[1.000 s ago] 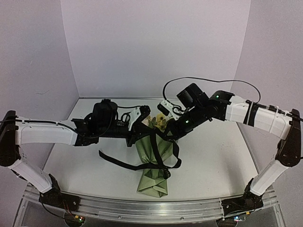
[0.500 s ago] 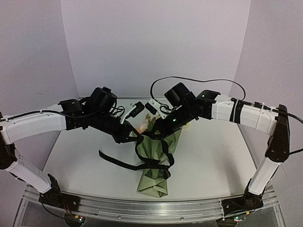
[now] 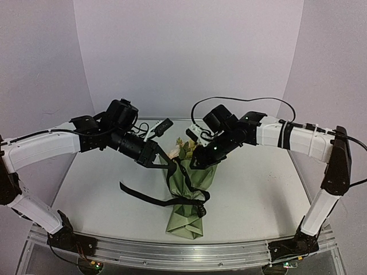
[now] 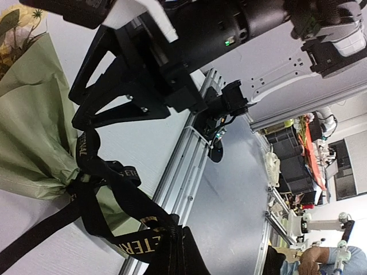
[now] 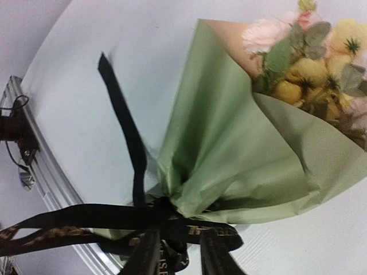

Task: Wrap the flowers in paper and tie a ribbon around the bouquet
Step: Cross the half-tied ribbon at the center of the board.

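- Olive-green paper (image 3: 192,177) forms a cone lying on the table (image 3: 258,195). Its narrow end points toward the arm bases, and a tan inner face shows at the wide rim in the right wrist view.
- Flowers (image 3: 184,148): yellow and pale pink blooms with green leaves, poking past the cone's wide end.
- Bouquet (image 3: 184,220) lies near the table's middle, between the two arms.
- Ribbon (image 3: 189,199): black with pale lettering, cinched round the bouquet's narrow waist. One tail trails flat on the table to the bouquet's left. Strands rise from the waist toward the left gripper.
- Left gripper (image 3: 156,159): raised just left of the bouquet's wide end. Jaws pressed together on a ribbon strand; the left wrist view shows the strand running from the waist straight into them.
- Right gripper (image 3: 194,161): over the right side of the bouquet's wide end. Jaws parted. In the right wrist view, lettered ribbon lies in the gap between the fingers (image 5: 150,252), close to the knot. Cannot tell whether either pad touches it.
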`<state>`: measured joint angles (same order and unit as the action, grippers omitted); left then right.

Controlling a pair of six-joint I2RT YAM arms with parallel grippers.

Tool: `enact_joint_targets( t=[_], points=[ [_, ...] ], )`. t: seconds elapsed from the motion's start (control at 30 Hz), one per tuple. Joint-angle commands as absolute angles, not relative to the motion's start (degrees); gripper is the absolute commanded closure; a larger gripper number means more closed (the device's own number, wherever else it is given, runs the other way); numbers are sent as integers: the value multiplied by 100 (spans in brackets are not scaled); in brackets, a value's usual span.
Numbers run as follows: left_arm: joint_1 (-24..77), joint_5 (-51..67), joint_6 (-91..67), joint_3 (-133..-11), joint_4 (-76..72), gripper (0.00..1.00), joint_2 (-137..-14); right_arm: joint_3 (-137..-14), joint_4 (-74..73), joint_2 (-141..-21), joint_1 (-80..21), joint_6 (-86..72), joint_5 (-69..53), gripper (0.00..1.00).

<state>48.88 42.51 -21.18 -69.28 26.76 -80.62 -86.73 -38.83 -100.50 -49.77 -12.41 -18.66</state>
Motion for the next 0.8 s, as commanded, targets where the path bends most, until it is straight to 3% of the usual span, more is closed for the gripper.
enact_joint_targets(
  t=[0.0,0.1,0.4,0.77],
  points=[
    [4725,4889,-2568,-7116,2384,100,-8300,-8148,-4104,-9457,-4968,-1417,-1321,59],
    [4680,4933,-2756,-7060,2308,100,-8401,-7578,-4079,-9014,-5069,-1558,-1273,54],
    [4562,5240,-3302,-7116,2203,100,-8535,-5630,-2838,-8232,-5926,-2279,-731,50],
    [4562,5120,-3351,-7018,2215,100,-8472,-5301,-1753,-8808,-6451,-2533,-385,50]
  ],
)
